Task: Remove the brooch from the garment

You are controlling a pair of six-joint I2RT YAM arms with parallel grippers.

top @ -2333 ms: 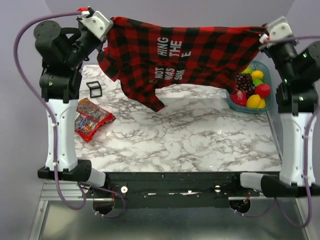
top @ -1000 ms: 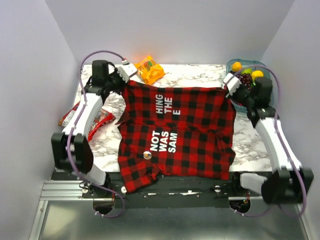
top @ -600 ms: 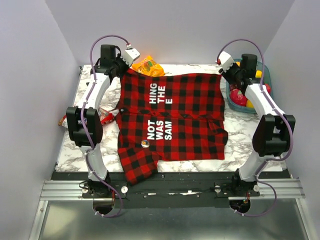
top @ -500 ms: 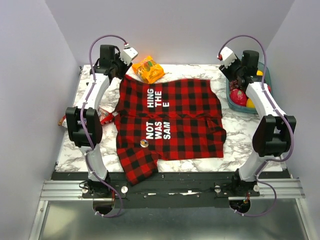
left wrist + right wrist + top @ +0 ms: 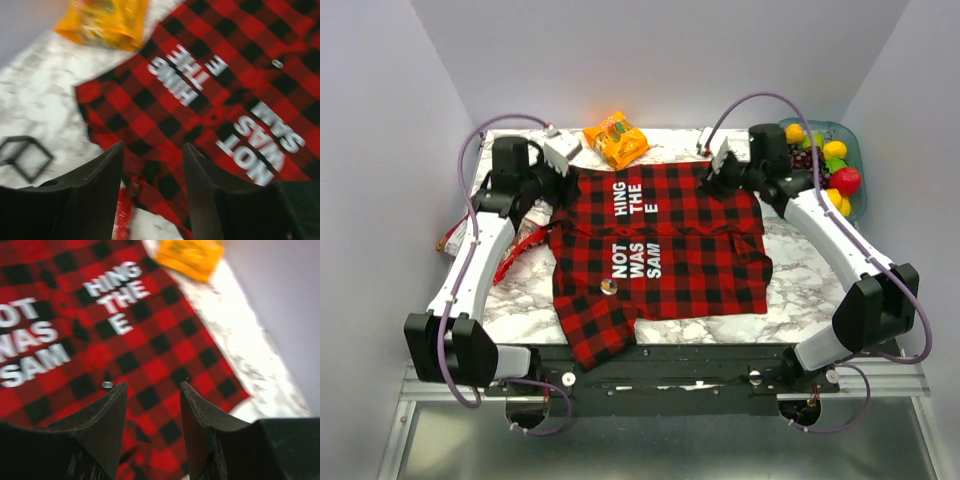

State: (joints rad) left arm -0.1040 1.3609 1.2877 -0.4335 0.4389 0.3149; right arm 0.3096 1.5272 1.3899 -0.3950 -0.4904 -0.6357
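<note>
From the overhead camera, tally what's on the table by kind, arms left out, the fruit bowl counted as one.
shirt: 1
brooch: 1
orange snack bag: 1
red snack packet, partly behind the left arm: at least 1
fruit bowl: 1
Total: at least 5

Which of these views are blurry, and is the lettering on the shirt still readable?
Top view: sharp and evenly lit, the shirt lettering reads clearly. Left wrist view: motion blur, the orange packet smeared, lettering still legible. Right wrist view: milder blur, lettering legible, packet soft.
</note>
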